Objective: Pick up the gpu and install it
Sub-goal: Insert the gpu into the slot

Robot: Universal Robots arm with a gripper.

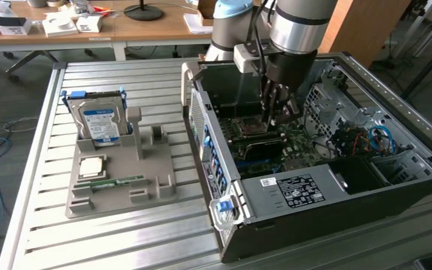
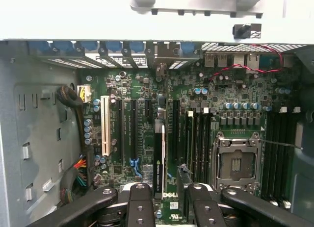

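Your arm is reaching down into the open PC case [image 1: 224,169], which lies on its side on the slatted metal worktop [image 1: 126,236]. The pincer [image 1: 276,115] sits low over the motherboard [image 1: 291,149], just beside the CPU socket [image 1: 247,125]. The gpu [image 1: 257,147] is inside the case directly below the pincer, a dark slab standing on the board. In the wrist view the gpu [image 2: 158,161] is edge-on, thin and black with a pale strip along one side. It runs in line with the black expansion slots [image 2: 132,129] and lies between them and the memory slots [image 2: 198,138]. The pincer [image 2: 169,190] straddles the card's near end. You can't tell from either view whether it's clamped on the card or standing clear of it. You also can't tell whether the card is fully seated. The white slot [image 2: 105,126] sits apart from the card, further towards the case wall, and the open CPU socket [image 2: 235,163] is on the card's other side, past the memory slots. A red cable [image 2: 245,65] loops near the rear ports. On the exterior view's left, well apart from the case, the grey parts holder [image 1: 152,188] carries the hard drive [image 1: 99,122] upright. A CPU chip [image 1: 92,166] lies flat in it and the green memory stick [image 1: 111,183] stands on its long edge.
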